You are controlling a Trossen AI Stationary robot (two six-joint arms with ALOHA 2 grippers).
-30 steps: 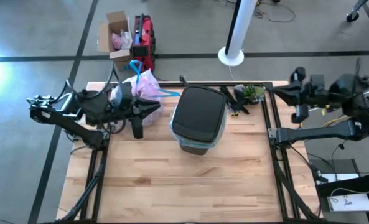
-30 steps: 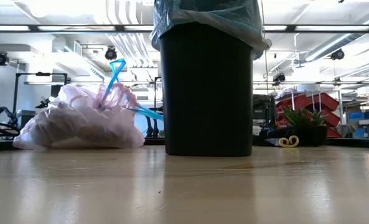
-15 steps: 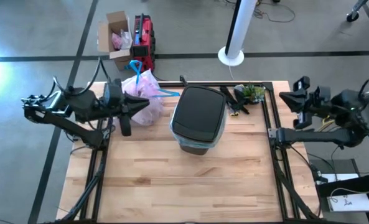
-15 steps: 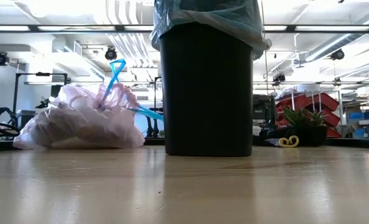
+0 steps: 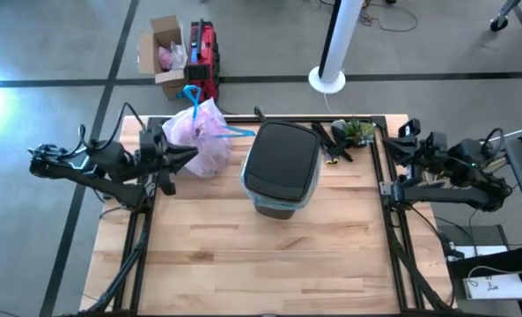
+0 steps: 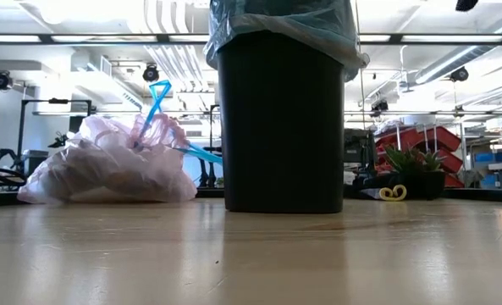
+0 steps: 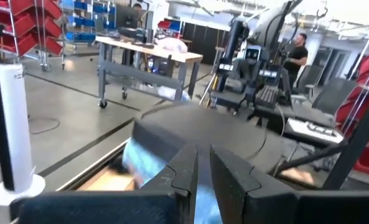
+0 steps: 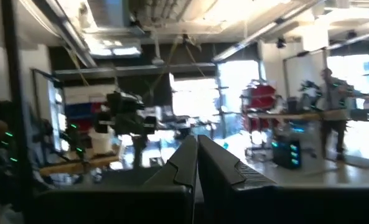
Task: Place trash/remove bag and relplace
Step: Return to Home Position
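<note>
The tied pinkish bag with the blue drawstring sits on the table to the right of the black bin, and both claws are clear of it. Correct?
Not quite. The high view shows the pinkish bag left of the black bin, not right. The left claw and right claw are indeed clear of it.

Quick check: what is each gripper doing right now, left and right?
Left gripper: shut, holding nothing, beside the bag.
Right gripper: shut, empty, at the table's right edge.

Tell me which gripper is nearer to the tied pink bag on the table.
Left. The left gripper sits right beside the pink bag, at its left edge, fingers shut. The right gripper is far off at the table's right edge, beyond the black bin.
</note>
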